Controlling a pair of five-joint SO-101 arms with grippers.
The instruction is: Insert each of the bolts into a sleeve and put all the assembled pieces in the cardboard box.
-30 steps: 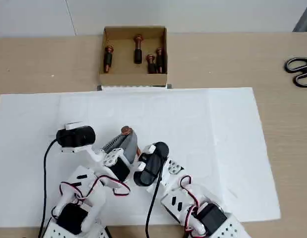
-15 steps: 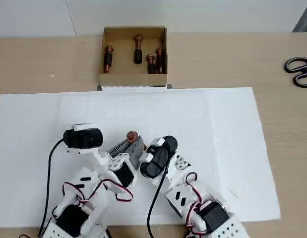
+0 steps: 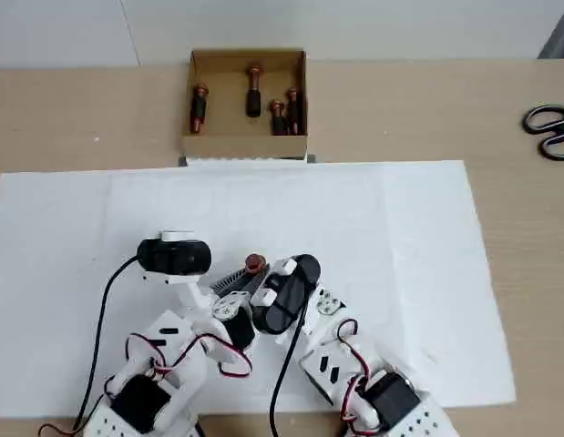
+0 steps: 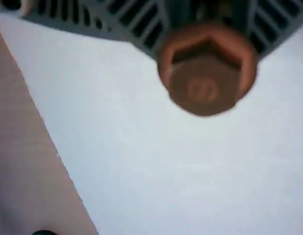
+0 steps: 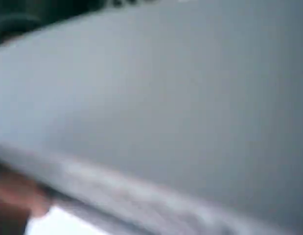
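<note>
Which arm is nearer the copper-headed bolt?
Left. The left tool grips the bolt just below its head; the right arm sits close beside it.

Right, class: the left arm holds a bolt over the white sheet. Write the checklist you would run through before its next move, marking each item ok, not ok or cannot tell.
1. Bolt gripped by the left gripper: ok, its hex head sits against the ribbed finger.
2. Sleeve on that bolt: cannot tell, the shank is hidden.
3. Room in the cardboard box: ok, four assembled pieces lie inside with bare floor between them.
4. Right arm apart from the bolt: cannot tell, it sits close beside it.
5. Scissors out of the way: ok, off the white sheet, at the table's right edge.
</note>
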